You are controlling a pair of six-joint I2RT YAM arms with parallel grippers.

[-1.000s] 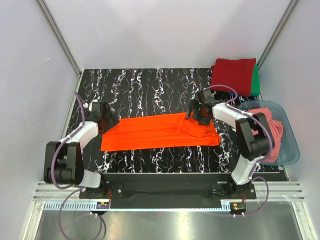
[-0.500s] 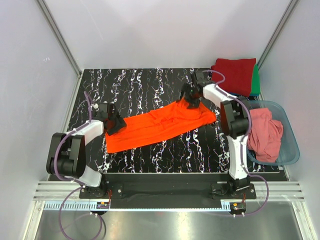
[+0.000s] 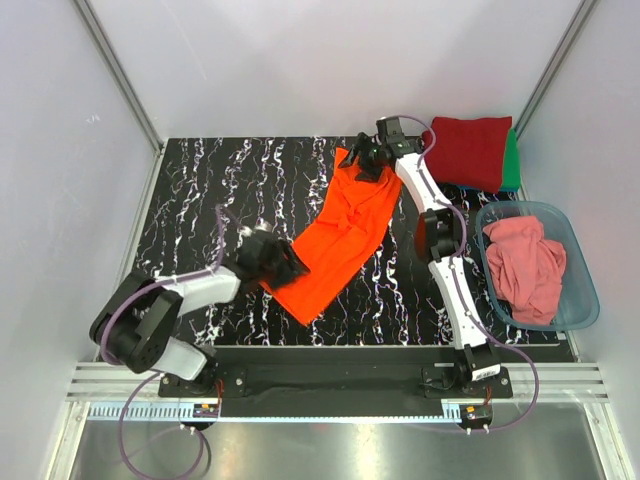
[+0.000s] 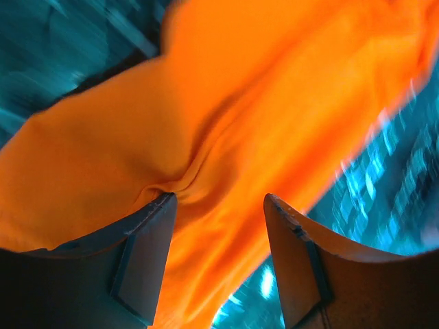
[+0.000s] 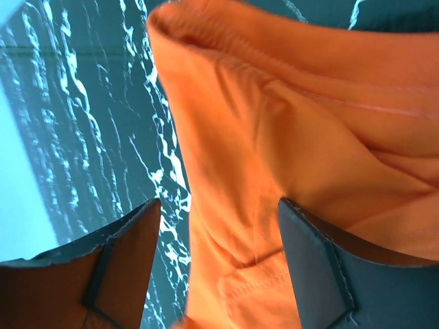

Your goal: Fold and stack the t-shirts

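The orange t-shirt (image 3: 340, 235) lies stretched in a long slanting band across the black marbled table (image 3: 230, 180), running from the near left up to the far right, and each end of it is under an open pincer. The left gripper (image 3: 283, 265) sits at the lower, near end of the band, low over the table towards the front. In the left wrist view its fingers (image 4: 147, 240) stand a little apart with the orange cloth lying beneath and beyond the tips, not gripped between them. The cloth puckers tightly where it meets the left-hand finger, but this pincer is not clamped on the shirt. The right gripper (image 3: 362, 160) is reached far out to the back of the table and is open over the upper end of the band, where the cloth bunches into a small peak. In the right wrist view its fingers (image 5: 315, 260) also have a gap between them, with a folded, stitched edge of the same shirt lying beyond the tips, not gripped, and the marbled table shows past the cloth on the left. Just beside the right pincer, in the far right corner, a folded dark red t-shirt (image 3: 470, 150) rests on a folded green t-shirt (image 3: 513, 165). Nearer along the right edge, a crumpled pink t-shirt (image 3: 525, 265) fills a translucent plastic tub (image 3: 585, 300), well apart from both pincers.
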